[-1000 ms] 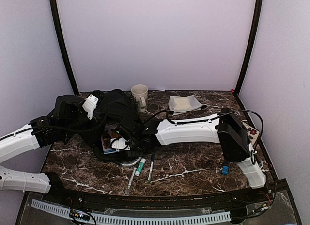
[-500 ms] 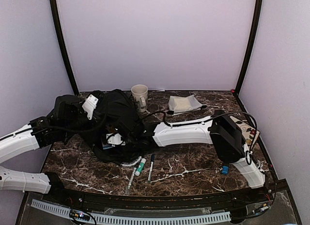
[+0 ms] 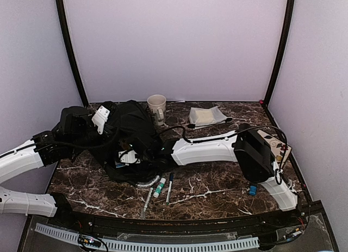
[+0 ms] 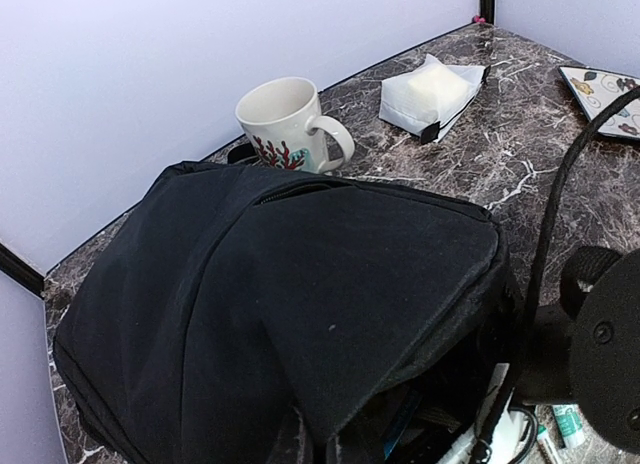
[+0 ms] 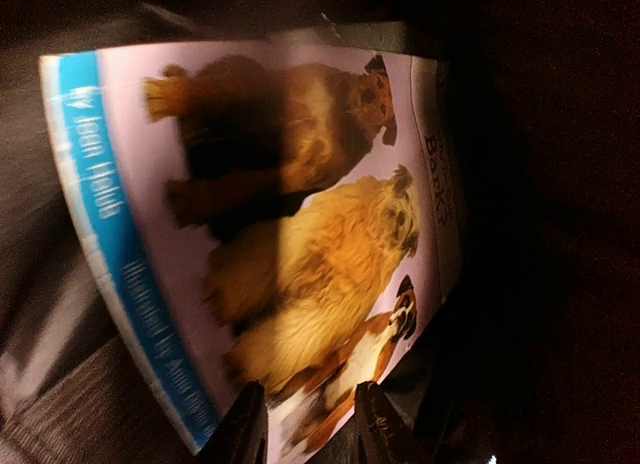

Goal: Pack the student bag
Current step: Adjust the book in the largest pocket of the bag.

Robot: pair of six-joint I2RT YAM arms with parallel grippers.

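Observation:
The black student bag (image 3: 133, 127) lies at the left of the table, its flap (image 4: 330, 284) lifted off the opening. My left gripper (image 3: 111, 130) is at the bag's left side, shut on the flap fabric; its fingers are hidden in the left wrist view. My right gripper (image 3: 130, 157) reaches into the bag's mouth from the right. Inside, a book with dogs on its cover (image 5: 270, 234) lies face-on against the dark lining. The right gripper (image 5: 310, 429) is open, its fingers apart over the book's lower corner.
A white mug (image 3: 156, 106) stands behind the bag, a grey-white pouch (image 3: 205, 116) to its right. Three pens (image 3: 159, 187) lie in front of the bag. A patterned plate (image 3: 277, 146) sits at the right edge, a small blue object (image 3: 252, 190) near the right arm's base.
The right arm has pushed left, deeper into the bag's mouth. The book, seen at the opening before, is still partly in sight from above. The right jaws narrowed slightly.

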